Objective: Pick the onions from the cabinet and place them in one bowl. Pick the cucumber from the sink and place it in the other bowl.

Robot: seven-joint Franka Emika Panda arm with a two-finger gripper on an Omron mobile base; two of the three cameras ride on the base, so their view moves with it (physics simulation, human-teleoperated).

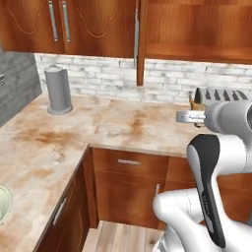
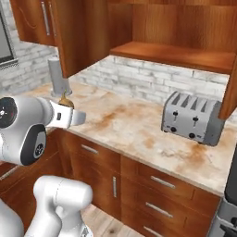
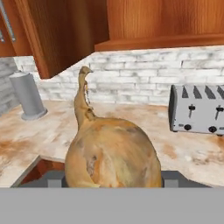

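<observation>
Your hand (image 3: 113, 181) is closed on the yellow-brown onion (image 3: 111, 157): in the hand view the bulb sits between the two dark finger tips, its dry stem pointing up toward the open cabinet (image 3: 144, 22). In the right base view you can see the onion's tip (image 2: 65, 100) poking up just above the white wrist, held in the air over the front edge of the marbled table (image 2: 139, 129), clear of its surface. In the left base view the onion (image 1: 195, 104) shows as a small brown bit beside the toaster (image 1: 221, 96). The cabinet's plank shelf (image 2: 176, 54) is above and beyond the hand, its door (image 2: 76, 32) swung open. The toaster (image 2: 193, 118) stands on the table under the shelf, well apart from the hand, and the grey paper-towel holder (image 1: 58, 90) stands near the brick backsplash. A rim of the pale green-cream bowl (image 1: 4, 204) shows at the left edge of the left base view.
</observation>
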